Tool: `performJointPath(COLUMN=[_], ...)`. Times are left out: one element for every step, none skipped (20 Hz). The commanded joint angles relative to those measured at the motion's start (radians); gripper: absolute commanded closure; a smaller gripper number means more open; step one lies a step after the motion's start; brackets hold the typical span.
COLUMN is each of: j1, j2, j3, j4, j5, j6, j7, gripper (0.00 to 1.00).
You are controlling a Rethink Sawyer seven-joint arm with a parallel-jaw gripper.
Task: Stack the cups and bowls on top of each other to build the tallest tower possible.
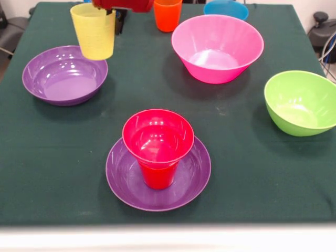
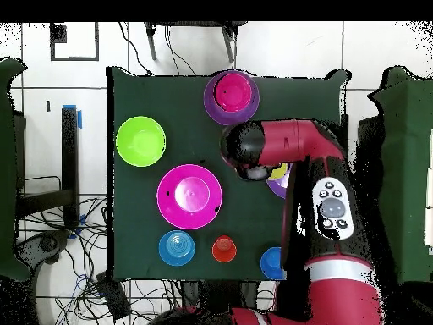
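Claw (image 1: pixel 116 16) grips yellow cup (image 1: pixel 94 31) by rim, cup hanging directly below, raised above purple bowl (image 1: pixel 64 74).

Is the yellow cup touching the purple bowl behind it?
Cannot tell. In the front view the yellow cup overlaps the purple bowl's far rim with no visible gap; the arm partly hides both from overhead.

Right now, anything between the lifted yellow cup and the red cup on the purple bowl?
Front view: only bare green cloth between yellow cup and red cup.
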Motion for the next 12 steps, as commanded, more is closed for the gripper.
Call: performJointPath(j1=[0.062, 0.066, 0.071, 0.074, 0.076, 0.079, 0.083, 0.086, 0.086, 0.089, 0.091, 0.094], j2=[0.154, 0.174, 0.191, 0.206, 0.227, 0.238, 0.254, 0.270, 0.277, 0.288, 0.300, 0.311], j3=[0.118, 0.120, 0.123, 0.127, 0.131, 0.132, 0.135, 0.138, 0.137, 0.138, 0.141, 0.144], j4=[-0.350, -0.387, -0.421, -0.450, -0.488, -0.512, -0.545, -0.579, -0.590, -0.614, -0.638, -0.663], j5=[0.017, 0.013, 0.008, 0.006, -0.002, -0.007, -0.013, -0.019, -0.020, -0.021, -0.022, -0.024], j6=[0.310, 0.346, 0.376, 0.393, 0.424, 0.436, 0.456, 0.475, 0.484, 0.501, 0.516, 0.531], j7=[-0.105, -0.109, -0.116, -0.116, -0.125, -0.126, -0.129, -0.133, -0.132, -0.133, -0.134, -0.135], gripper=[1.00, 1.00, 1.00, 1.00, 1.00, 1.00, 1.00, 1.00, 1.00, 1.00, 1.00, 1.00])
